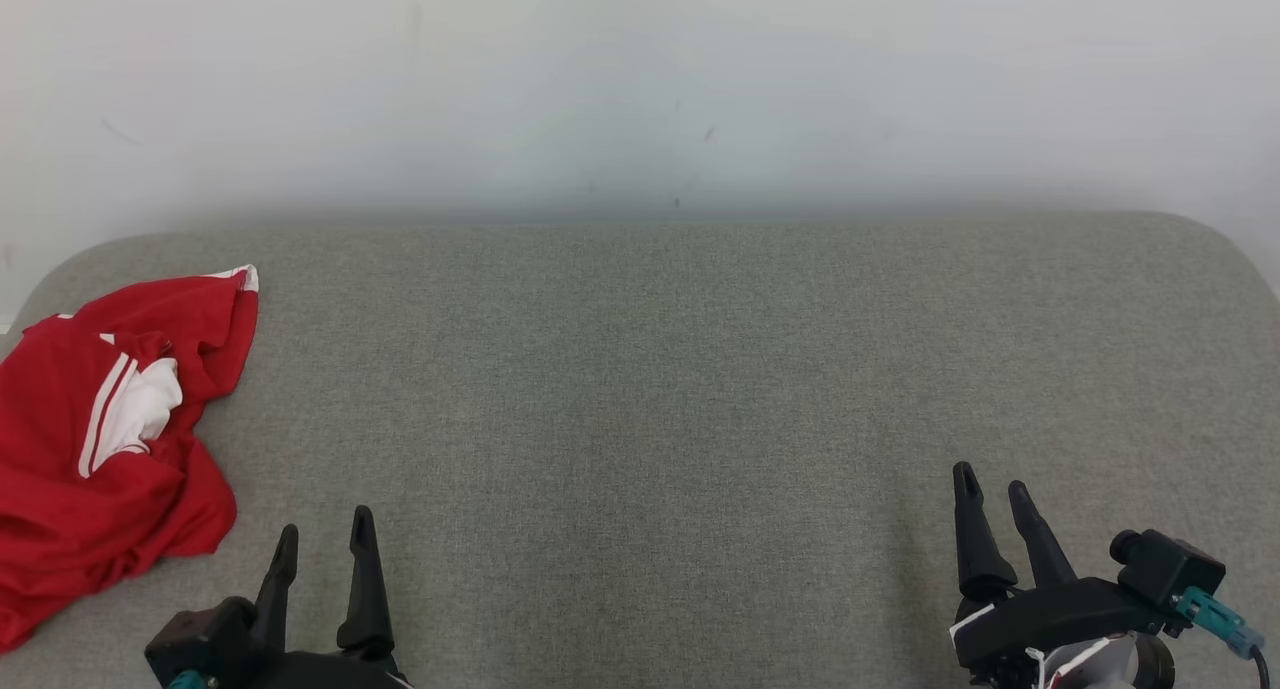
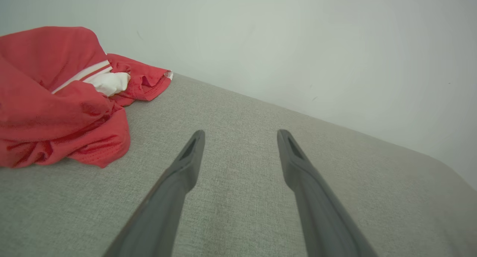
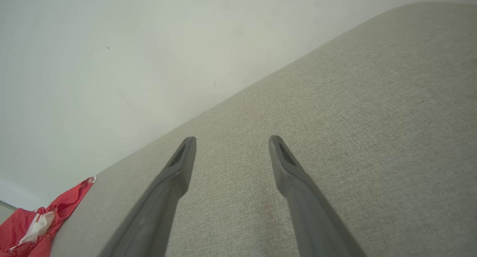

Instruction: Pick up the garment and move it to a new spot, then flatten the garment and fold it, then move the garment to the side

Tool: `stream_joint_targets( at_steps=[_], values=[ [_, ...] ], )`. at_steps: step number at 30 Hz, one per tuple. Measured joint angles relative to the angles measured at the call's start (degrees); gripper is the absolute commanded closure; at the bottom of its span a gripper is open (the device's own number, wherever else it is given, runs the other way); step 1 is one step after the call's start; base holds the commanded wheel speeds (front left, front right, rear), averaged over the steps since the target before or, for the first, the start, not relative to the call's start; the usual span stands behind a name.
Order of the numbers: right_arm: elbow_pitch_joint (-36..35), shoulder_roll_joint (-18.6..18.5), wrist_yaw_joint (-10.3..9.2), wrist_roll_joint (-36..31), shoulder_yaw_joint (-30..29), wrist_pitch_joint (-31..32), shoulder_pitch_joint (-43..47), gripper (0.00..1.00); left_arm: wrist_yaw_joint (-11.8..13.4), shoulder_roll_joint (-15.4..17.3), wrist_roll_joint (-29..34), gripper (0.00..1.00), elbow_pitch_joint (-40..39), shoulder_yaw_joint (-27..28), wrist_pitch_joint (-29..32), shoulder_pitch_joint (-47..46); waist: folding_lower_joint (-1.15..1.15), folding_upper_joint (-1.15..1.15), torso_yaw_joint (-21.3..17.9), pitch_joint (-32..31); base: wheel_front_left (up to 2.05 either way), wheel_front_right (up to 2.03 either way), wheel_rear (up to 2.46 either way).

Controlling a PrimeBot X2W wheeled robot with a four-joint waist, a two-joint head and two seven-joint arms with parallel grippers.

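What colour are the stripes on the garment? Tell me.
White, on a red garment; the left wrist view shows the stripes best.

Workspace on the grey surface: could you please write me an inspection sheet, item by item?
Surface: grey fabric surface, rounded far corners.
Job's things: red garment with white stripes, crumpled at the left edge, not held.
Clutter: nothing seen.
Grippers: left gripper open, beside the garment but apart; right gripper open, over bare fabric.
Cables: teal connector with dark cable by the right wrist.
Surroundings: pale wall behind the surface.
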Motion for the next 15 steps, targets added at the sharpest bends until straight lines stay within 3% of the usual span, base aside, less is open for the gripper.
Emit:
stream_joint_targets(
  at_steps=[7, 15],
  values=[
    [-1.5, 0.0, 0.0, -3.8, 0.3, 1.3, 0.4, 0.0, 0.8, 0.2, 3.1, 0.0, 0.6, -0.9, -1.0, 0.2, 0.0, 0.0, 0.0, -0.2, 0.0, 0.0, 0.0],
    [-2.3, 0.0, 0.01, -6.4, 0.7, 1.9, 1.1, 0.0, 0.0, -0.1, 4.2, 0.0, 1.5, 0.1, -2.1, 0.8, 0.0, 0.0, 0.2, -0.1, 0.0, 0.0, 0.0]
  ],
)
